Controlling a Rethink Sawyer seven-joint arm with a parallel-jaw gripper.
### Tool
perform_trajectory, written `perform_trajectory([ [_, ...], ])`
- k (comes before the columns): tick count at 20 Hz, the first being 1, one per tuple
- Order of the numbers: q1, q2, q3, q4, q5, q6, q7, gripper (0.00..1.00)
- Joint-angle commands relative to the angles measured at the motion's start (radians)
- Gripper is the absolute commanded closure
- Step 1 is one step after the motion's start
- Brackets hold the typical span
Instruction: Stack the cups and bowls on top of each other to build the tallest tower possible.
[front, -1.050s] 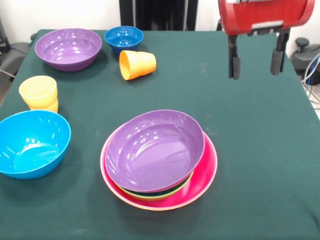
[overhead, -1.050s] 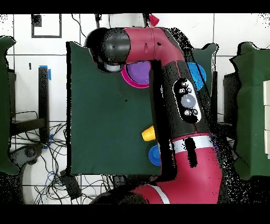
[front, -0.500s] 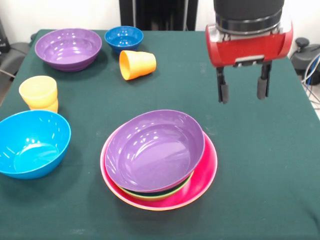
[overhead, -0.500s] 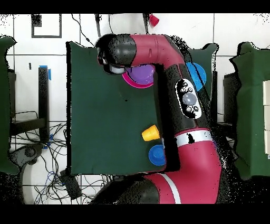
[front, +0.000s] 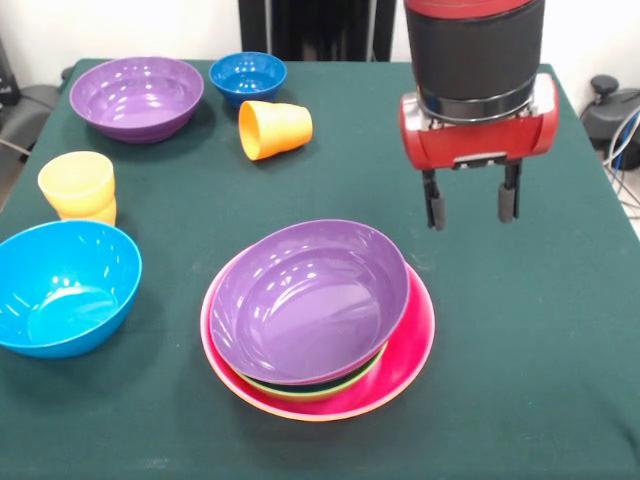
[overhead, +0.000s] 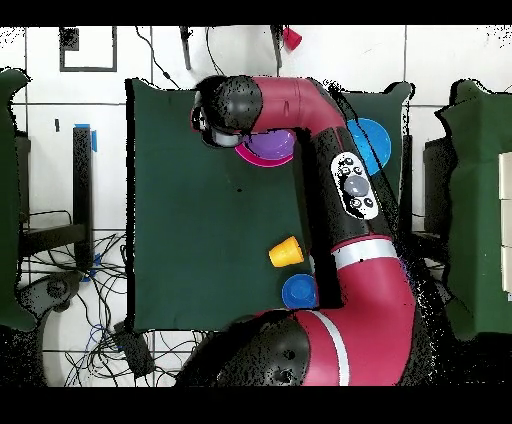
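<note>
The tower is a nested pile: a purple bowl (front: 310, 300) on top, a green rim (front: 300, 389) under it and the large pink bowl (front: 405, 355) outermost. My gripper (front: 469, 207) hangs open and empty above the cloth, just right of and behind the pile. An orange cup (front: 274, 128) lies on its side at the back. A yellow cup (front: 78, 185) stands at the left. Alone on the cloth are a second purple bowl (front: 137, 95), a small dark-blue bowl (front: 248, 76) and a light-blue bowl (front: 62, 287). From overhead, the arm (overhead: 345, 190) covers part of the purple bowl (overhead: 272, 146).
The table has a dark green cloth (front: 530, 330). The overhead view also shows the orange cup (overhead: 286, 252), the dark-blue bowl (overhead: 297, 292) and the light-blue bowl (overhead: 372, 140) beside the arm. Cables lie on the floor past the table edge (overhead: 131, 200).
My gripper has come down and moved left toward the nested pile, staying open. The bowls and cups have not moved.
</note>
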Motion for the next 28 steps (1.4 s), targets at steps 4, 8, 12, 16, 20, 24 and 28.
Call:
perform_trajectory([
  [4, -0.043, 0.028, 0.018, 0.020, 0.021, 0.126, -0.143, 0.00],
  [8, -0.045, 0.011, 0.016, -0.030, 0.007, 0.191, -0.176, 0.00],
  [12, -0.049, 0.023, 0.022, -0.082, -0.007, 0.238, -0.203, 0.00],
  [16, -0.042, 0.042, 0.031, -0.161, -0.017, 0.327, -0.230, 0.00],
  [20, -0.020, 0.017, 0.029, -0.228, -0.030, 0.431, -0.221, 0.00],
  [24, -0.014, 0.003, 0.030, -0.226, -0.032, 0.434, -0.203, 0.00],
  [28, -0.006, -0.015, 0.021, -0.184, -0.033, 0.387, -0.168, 0.00],
])
